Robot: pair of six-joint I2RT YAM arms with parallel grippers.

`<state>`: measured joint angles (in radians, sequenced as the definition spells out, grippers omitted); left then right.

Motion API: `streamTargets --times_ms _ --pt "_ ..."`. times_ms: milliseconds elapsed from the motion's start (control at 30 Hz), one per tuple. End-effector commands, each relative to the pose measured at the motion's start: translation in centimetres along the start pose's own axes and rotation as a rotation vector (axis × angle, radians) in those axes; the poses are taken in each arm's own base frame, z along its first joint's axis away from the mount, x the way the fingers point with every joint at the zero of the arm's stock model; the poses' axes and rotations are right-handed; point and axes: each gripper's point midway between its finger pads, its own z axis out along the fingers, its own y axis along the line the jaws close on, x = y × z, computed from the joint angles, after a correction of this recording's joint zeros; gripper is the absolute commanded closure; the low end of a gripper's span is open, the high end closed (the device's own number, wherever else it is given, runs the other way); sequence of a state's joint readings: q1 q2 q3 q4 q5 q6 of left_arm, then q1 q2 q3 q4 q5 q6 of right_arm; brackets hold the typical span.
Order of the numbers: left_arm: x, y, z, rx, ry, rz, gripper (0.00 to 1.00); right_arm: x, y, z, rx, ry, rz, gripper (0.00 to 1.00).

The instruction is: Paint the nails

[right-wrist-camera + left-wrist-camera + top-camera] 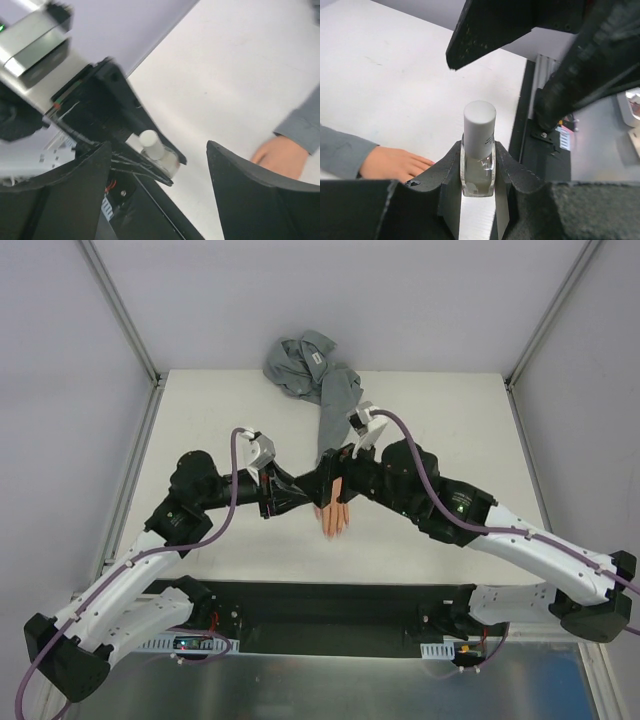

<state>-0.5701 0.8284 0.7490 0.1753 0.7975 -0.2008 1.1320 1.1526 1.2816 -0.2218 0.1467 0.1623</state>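
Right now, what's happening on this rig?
The left gripper is shut on a small clear bottle, holding it upright with its white cap on. The right gripper is open, fingers poised around the cap but not closed on it. The mannequin hand in its grey sleeve lies flat on the table. Its nails are too small to judge.
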Motion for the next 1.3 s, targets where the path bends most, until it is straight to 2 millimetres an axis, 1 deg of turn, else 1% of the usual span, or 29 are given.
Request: streamTargets --times_ms 0,33,67,100,133,167,233,267,367,467,500,600,700,733,833,900,933,1000,1033,1067,1100,1133,1167,1200,1233,1267 --pt "-1.3 2.5 -0.5 -0.165 -0.062 0.079 1.0 -2.3 -3.6 -0.1 0.302 -0.083 0.12 0.24" --pt "-1.4 2.6 -0.6 -0.177 -0.065 0.081 1.0 -1.9 -3.7 0.6 0.322 -0.071 0.114 0.26" --pt "-1.5 2.7 -0.7 -0.186 -0.067 0.082 1.0 -1.8 -3.3 0.8 0.323 -0.071 0.114 0.27" --pt "-1.6 3.0 -0.7 -0.204 -0.071 0.082 1.0 -1.9 -3.2 1.1 0.329 -0.075 0.112 0.28" --pt "-1.4 3.3 -0.7 -0.216 -0.064 0.076 1.0 -2.3 -2.7 1.3 0.321 -0.085 0.116 0.3" --pt "-1.4 3.6 -0.7 -0.231 -0.063 0.073 1.0 -2.0 -2.3 1.9 0.318 -0.072 0.112 0.31" --pt "-1.1 4.4 -0.8 -0.271 -0.048 0.063 1.0 -2.6 -1.9 2.1 0.326 -0.093 0.111 0.33" --pt "-1.1 4.5 -0.8 -0.277 -0.044 0.064 1.0 -2.3 -1.6 2.6 0.333 -0.089 0.102 0.34" --pt "-1.0 5.0 -0.9 -0.306 -0.039 0.058 1.0 -2.4 -1.6 3.0 0.37 -0.093 0.082 0.38" --pt "-1.1 5.2 -1.1 -0.324 -0.044 0.058 1.0 -1.6 -1.7 4.1 0.406 -0.091 0.072 0.42" --pt "-1.2 5.2 -1.2 -0.331 -0.048 0.058 1.0 -1.0 -2.0 4.8 0.426 -0.083 0.065 0.43" --pt "-1.2 5.6 -1.3 -0.354 -0.05 0.055 1.0 -0.4 -2.0 5.8 0.438 -0.082 0.066 0.46" --pt "-1.1 5.7 -1.3 -0.356 -0.047 0.051 1.0 -0.5 -1.9 6.2 0.442 -0.098 0.069 0.5" --pt "-1.3 5.6 -1.3 -0.357 -0.051 0.052 1.0 -0.4 -2.1 6.4 0.449 -0.098 0.065 0.53" --pt "-1.4 5.6 -1.4 -0.356 -0.054 0.054 1.0 -0.1 -2.3 6.6 0.452 -0.1 0.063 0.56" --pt "-1.4 5.4 -1.4 -0.348 -0.055 0.054 1.0 0.0 -2.1 6.8 0.431 -0.102 0.072 0.61" --pt "-1.3 5.3 -1.3 -0.341 -0.051 0.051 1.0 0.3 -2.0 6.8 0.412 -0.107 0.078 0.67" --pt "-1.3 4.8 -1.1 -0.309 -0.046 0.053 1.0 0.6 -1.9 6.8 0.385 -0.102 0.073 0.71" --pt "-1.2 4.6 -1.0 -0.299 -0.046 0.051 1.0 1.1 -2.3 6.8 0.389 -0.098 0.071 0.73" --pt "-1.3 4.4 -1.0 -0.286 -0.047 0.052 1.0 0.7 -2.4 6.4 0.382 -0.109 0.08 0.77" --pt "-1.1 3.7 -0.7 -0.242 -0.041 0.049 1.0 1.0 -2.4 6.3 0.363 -0.097 0.08 0.86" --pt "-1.4 3.3 -0.6 -0.215 -0.05 0.055 1.0 1.1 -2.8 6.2 0.356 -0.094 0.078 0.92" --pt "-1.4 2.7 -0.4 -0.181 -0.049 0.057 1.0 0.7 -2.8 5.7 0.338 -0.102 0.074 0.98" --pt "-1.4 2.1 -0.3 -0.149 -0.051 0.058 1.0 0.7 -2.8 5.3 0.316 -0.095 0.04 0.99" --pt "-1.3 1.0 -0.2 -0.086 -0.046 0.064 1.0 0.2 -2.9 5.1 0.3 -0.11 0.024 0.99" --pt "-1.7 0.4 -0.2 -0.049 -0.061 0.081 1.0 1.3 -3.4 4.9 0.294 -0.086 -0.004 0.99"
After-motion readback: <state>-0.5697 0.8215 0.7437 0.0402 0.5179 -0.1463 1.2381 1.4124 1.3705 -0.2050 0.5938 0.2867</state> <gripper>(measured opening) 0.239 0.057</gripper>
